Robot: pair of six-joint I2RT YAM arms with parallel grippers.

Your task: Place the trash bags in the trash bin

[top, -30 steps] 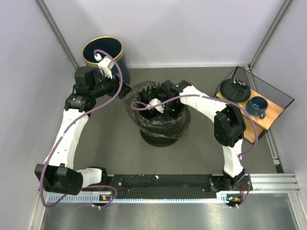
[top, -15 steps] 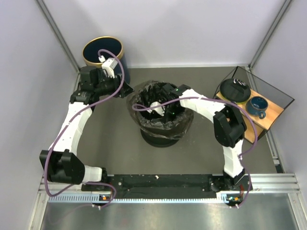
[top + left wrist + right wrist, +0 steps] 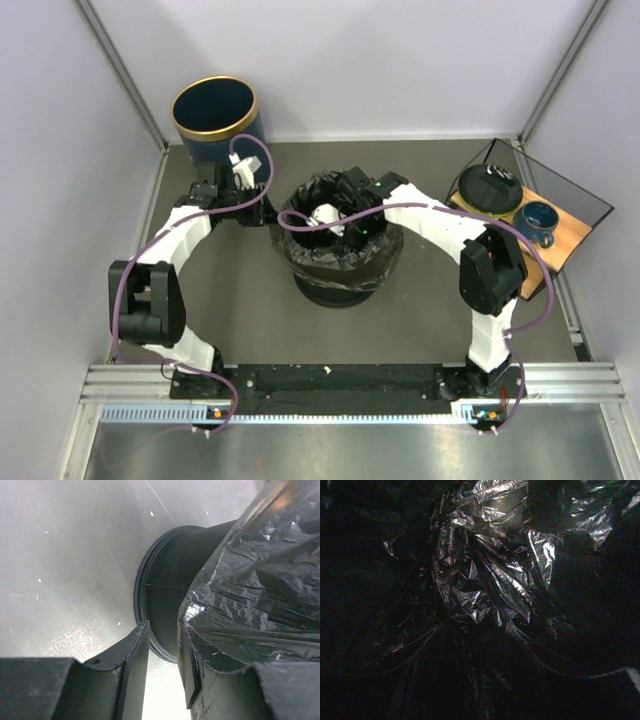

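L arm folded in, jaws narrower
Within 1 s the left gripper [image 3: 162, 635] moved down beside the trash bags [image 3: 345, 265] rim; film now sits against 1 finger's outer side, jaws closer w/ a gap left. Its wrist cleared the trash bin [image 3: 215, 112]; elbow moved away from the base.

hidden: right pincer [image 3: 338, 225] inside trash bag [image 3: 340, 262] | fingers: probably lost in dark
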